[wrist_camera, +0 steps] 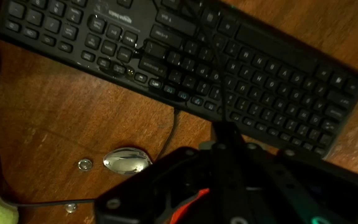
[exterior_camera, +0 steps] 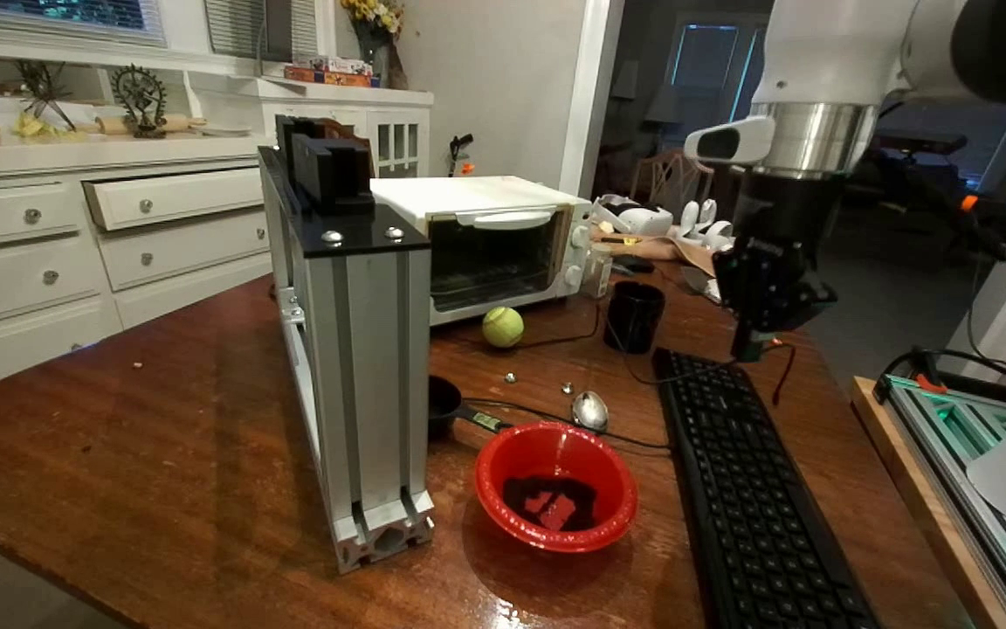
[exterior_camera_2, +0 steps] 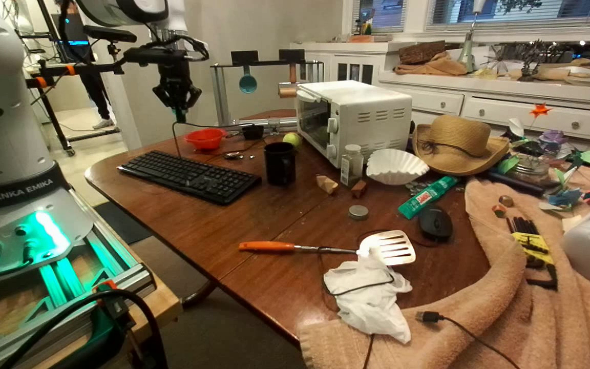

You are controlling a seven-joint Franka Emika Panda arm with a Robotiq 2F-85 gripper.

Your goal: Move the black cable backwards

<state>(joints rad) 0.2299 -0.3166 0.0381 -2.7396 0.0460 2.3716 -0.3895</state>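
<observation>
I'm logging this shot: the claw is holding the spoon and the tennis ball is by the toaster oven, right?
Not the spoon: the claw is holding the black cable. The wrist view shows the cable leading into the claw and the spoon on the table. The tennis ball is by the toaster oven.

One black rectangular keyboard (exterior_camera: 756, 489), one round red bowl (exterior_camera: 605, 463), one cylindrical black mug (exterior_camera: 634, 319), one yellow-green tennis ball (exterior_camera: 503, 327), one silver metal spoon (wrist_camera: 126, 161), one white toaster oven (exterior_camera_2: 366, 113), one orange-handled metal spatula (exterior_camera_2: 285, 247), two angular wooden blocks (exterior_camera_2: 327, 184) and at least two thin black cables (wrist_camera: 223, 91).
</observation>
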